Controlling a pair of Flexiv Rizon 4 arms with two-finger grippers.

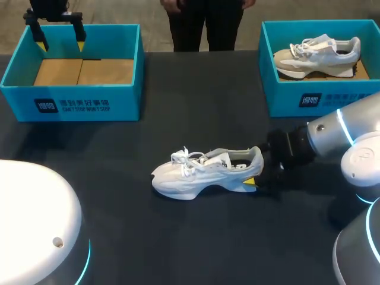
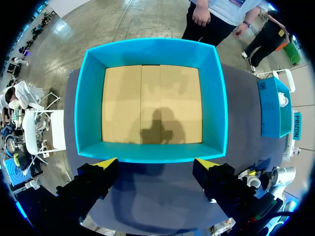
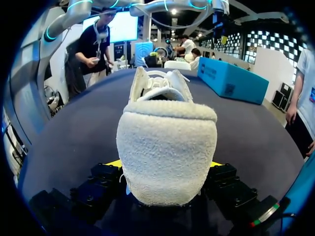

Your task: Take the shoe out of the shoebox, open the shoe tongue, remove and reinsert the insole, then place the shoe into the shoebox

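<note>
A white mesh shoe (image 1: 205, 172) with a fuzzy, rounded heel lies mid-table on the dark matte table (image 1: 178, 237), toe toward 9 o'clock. The right fingers (image 1: 250, 182) clamp its heel from 3 o'clock. At 10 o'clock the left fingers (image 2: 104, 164) hang apart over a teal shoebox (image 1: 127, 53) floored in brown cardboard. At 2 o'clock a second shoebox (image 1: 285, 98) holds another shoe (image 1: 317, 54).

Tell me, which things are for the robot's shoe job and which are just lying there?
For the job: white shoe on the table, right gripper clamped on its heel, empty blue shoebox, left gripper above it.
Just lying there, it seems: second shoe, sitting in the other blue box.
</note>
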